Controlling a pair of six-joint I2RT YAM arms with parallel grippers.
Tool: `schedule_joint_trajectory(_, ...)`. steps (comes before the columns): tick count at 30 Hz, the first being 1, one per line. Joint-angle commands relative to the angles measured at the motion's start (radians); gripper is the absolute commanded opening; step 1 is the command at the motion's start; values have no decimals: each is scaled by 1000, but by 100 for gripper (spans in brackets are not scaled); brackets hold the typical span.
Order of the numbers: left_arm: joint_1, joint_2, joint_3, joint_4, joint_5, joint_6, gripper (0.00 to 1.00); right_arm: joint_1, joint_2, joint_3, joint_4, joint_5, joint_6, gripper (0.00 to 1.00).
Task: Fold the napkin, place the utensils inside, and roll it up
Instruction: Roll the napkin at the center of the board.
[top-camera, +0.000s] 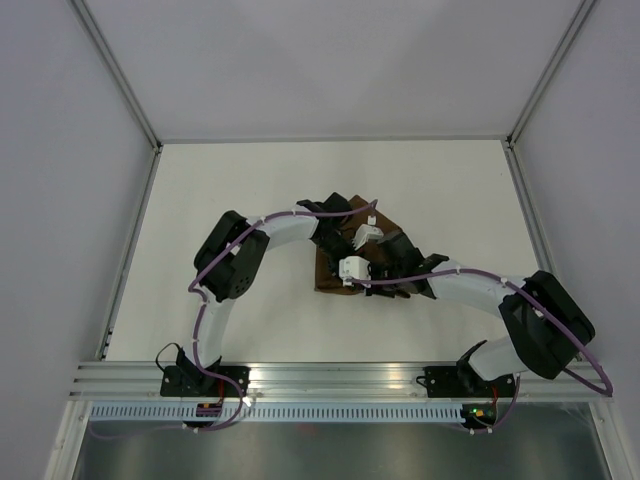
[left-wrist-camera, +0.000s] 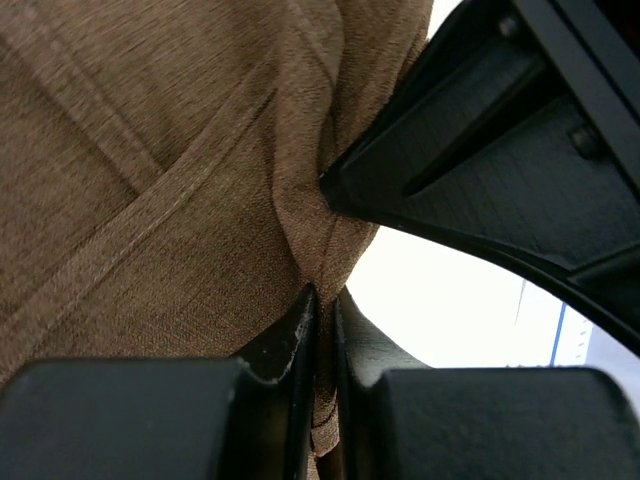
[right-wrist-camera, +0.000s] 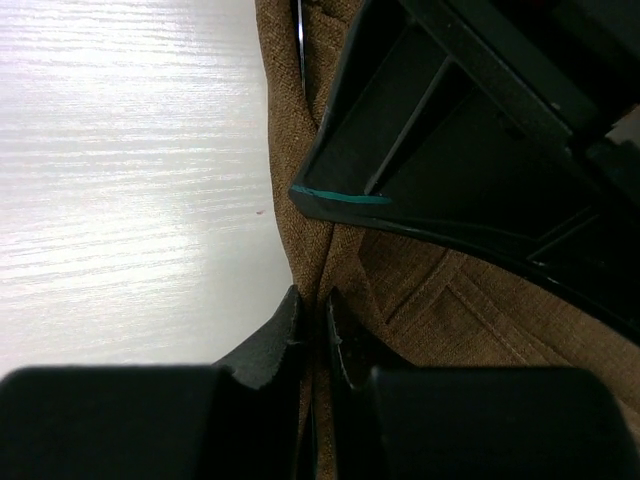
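Observation:
The dark-brown napkin (top-camera: 328, 276) lies bunched and folded at the table's middle, mostly hidden under both grippers. My left gripper (top-camera: 372, 238) is shut on a pinched fold of the napkin (left-wrist-camera: 150, 180), with cloth between its fingertips (left-wrist-camera: 325, 296). My right gripper (top-camera: 382, 276) is shut on the napkin's edge (right-wrist-camera: 470, 310), pinching a fold (right-wrist-camera: 312, 300). The two grippers are close together, each showing as a black shape at the upper right of the other's wrist view. A thin teal strip (right-wrist-camera: 340, 197) shows by the left gripper; I cannot tell if it is the knife.
The white table (top-camera: 230, 190) lies all around the napkin. Aluminium rails run along its left (top-camera: 130, 250) and right (top-camera: 530, 220) edges and the near edge (top-camera: 330, 375). Grey walls stand behind and to both sides.

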Motion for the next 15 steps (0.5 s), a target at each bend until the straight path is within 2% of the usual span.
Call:
schedule_joint_trajectory(1, 27, 25, 14, 3, -32, -80, 17, -6, 24, 53, -96, -50, -1, 11)
schedule_joint_trajectory(7, 65, -46, -24, 115, 4, -182, 21, -51, 85, 112, -179, -122, -8, 7)
schedule_joint_trajectory(11, 96, -83, -71, 208, 28, -261, 31, -78, 113, 139, -221, -160, -18, 6)
schedule_joint_trajectory(15, 123, -133, -127, 317, 11, -339, 35, -118, 151, 181, -265, -199, -28, 5)
